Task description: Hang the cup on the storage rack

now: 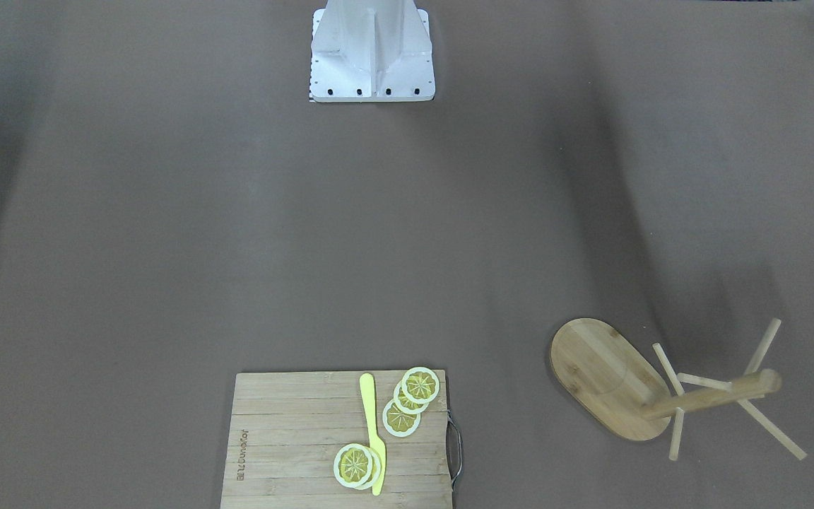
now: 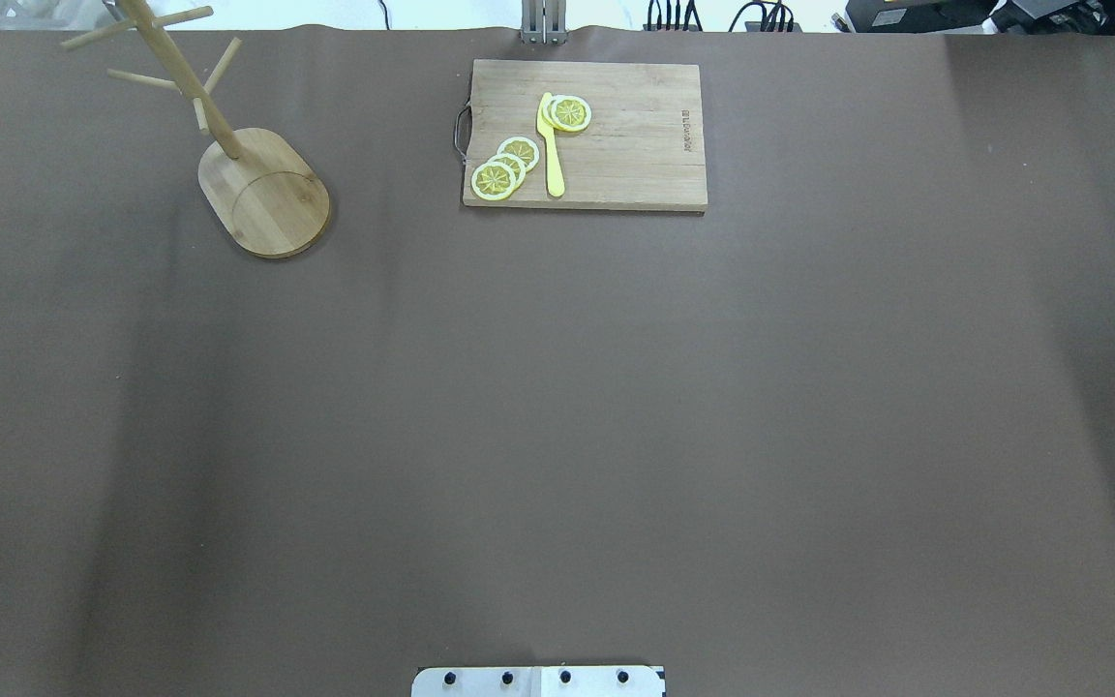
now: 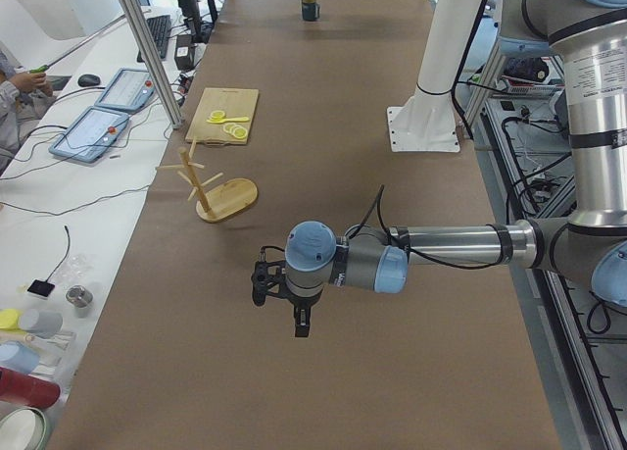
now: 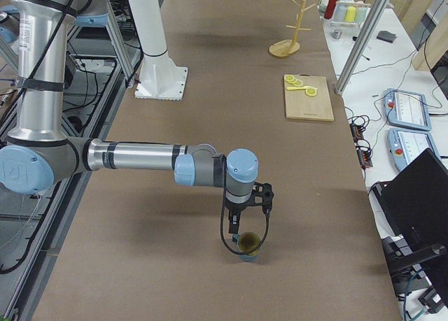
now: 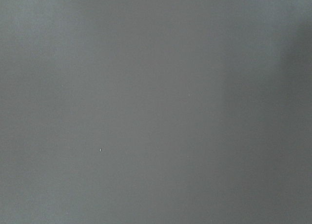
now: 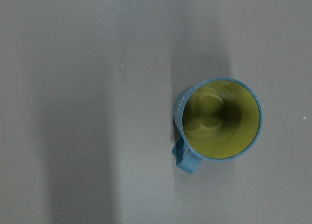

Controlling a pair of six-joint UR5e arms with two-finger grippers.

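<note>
The cup (image 6: 219, 121) stood upright on the counter (image 6: 87, 87) at the robot's right end, well apart from the storage rack (image 2: 264, 190). The right gripper (image 4: 248, 226) hovered over it, holding nothing. How far its jaws were open could not be told. Judged step: pre-grasp. Next move: descend and close on the cup's wall.

Nothing here can be read with certainty. The board (image 1: 287, 438) carries 1 short line of dark lettering (image 1: 242, 453) along 1 short edge (the letters are too small and blurred to make out). The cup (image 6: 219, 119) shows pale lettering (image 6: 180, 101) on its side, seen edge-on and illegible.
</note>
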